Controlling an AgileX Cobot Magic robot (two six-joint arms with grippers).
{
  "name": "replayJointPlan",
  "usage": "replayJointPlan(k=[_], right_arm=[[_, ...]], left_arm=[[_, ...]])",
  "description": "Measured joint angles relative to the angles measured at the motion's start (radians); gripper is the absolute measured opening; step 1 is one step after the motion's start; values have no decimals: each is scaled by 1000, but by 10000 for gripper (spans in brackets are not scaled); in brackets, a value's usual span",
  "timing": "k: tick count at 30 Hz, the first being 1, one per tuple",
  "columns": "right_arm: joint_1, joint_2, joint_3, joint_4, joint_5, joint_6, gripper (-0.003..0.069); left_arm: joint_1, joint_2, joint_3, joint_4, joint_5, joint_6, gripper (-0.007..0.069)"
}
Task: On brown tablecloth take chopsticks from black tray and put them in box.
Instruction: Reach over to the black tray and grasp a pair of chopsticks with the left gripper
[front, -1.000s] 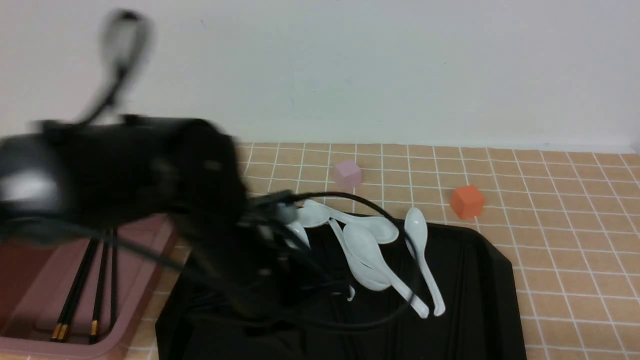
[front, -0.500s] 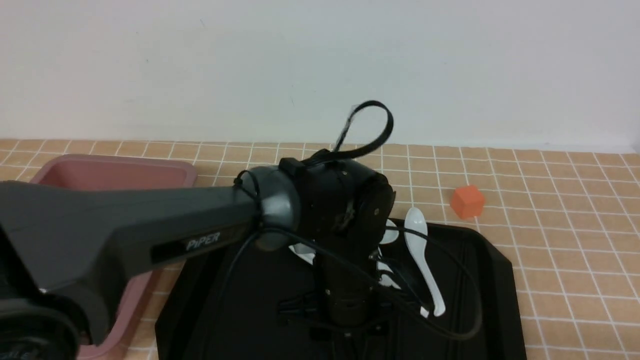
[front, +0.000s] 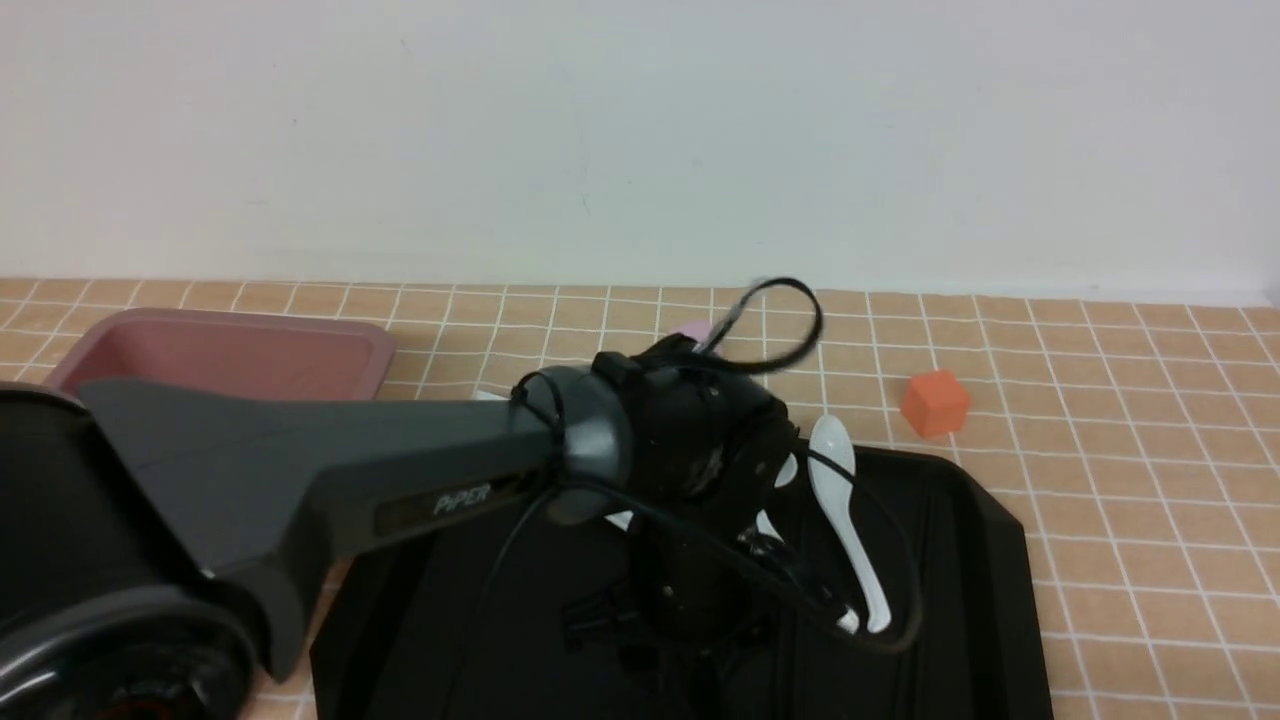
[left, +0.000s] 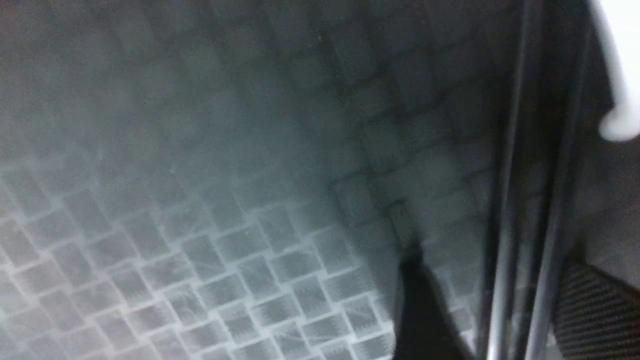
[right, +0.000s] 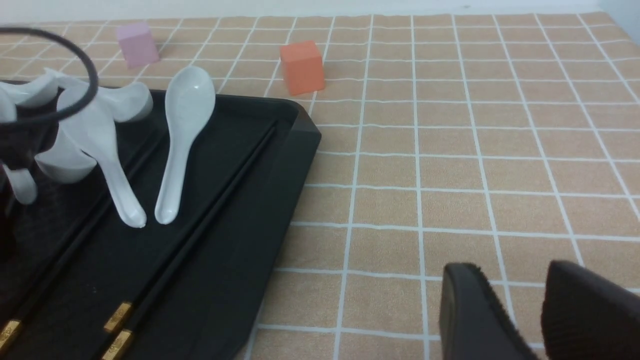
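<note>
Checking margins first: the black tray (front: 990, 520) lies on the brown tablecloth (front: 1150, 450), and right of the tray the cloth runs open to the picture's edge, with only an orange cube (front: 935, 403) just beyond the tray's far right corner. The box (front: 230, 350) sits off the tray's left side, partly hidden behind my left arm (front: 400, 480), which reaches from there to above the tray's middle, wrist pointing down. A pink cube (front: 690, 330) peeks out behind the wrist, beyond the tray's far rim. One white spoon (front: 845, 500) lies clear of the arm, bowl at the far rim, handle on the tray floor.

The right wrist camera finds what the front camera loses against the dark floor: the chopsticks (right: 215, 210) lying lengthwise in the tray near its right rim, gold bands at the end away from the piled spoons (right: 100, 130). It also shows the right gripper (right: 537, 320) over bare cloth off the tray's right side, fingers a narrow gap apart, nothing between them.

The left wrist camera is blurred, but I make out the left gripper (left: 505, 310) spread low over the tray floor, a dark finger on either side of two chopsticks, not closed on them. Whether the fingertips touch the floor I cannot tell.
</note>
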Motion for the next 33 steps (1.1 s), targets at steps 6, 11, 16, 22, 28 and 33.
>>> replayJointPlan(k=[6,11,16,22,28,33], right_arm=[[0,0,0,0,0,0,240],[0,0,0,0,0,0,240],[0,0,0,0,0,0,240],[0,0,0,0,0,0,240],[0,0,0,0,0,0,240],[0,0,0,0,0,0,240]], left_arm=[[0,6,-5,-5,7,-1,345],[0,7,-10,3,7,-1,196],[-1,8,-12,14,11,-1,92],[-2,1,-12,23,48,17,92],[0,-68,3,27,128,94,92],[0,-194,3,24,144,127,92]])
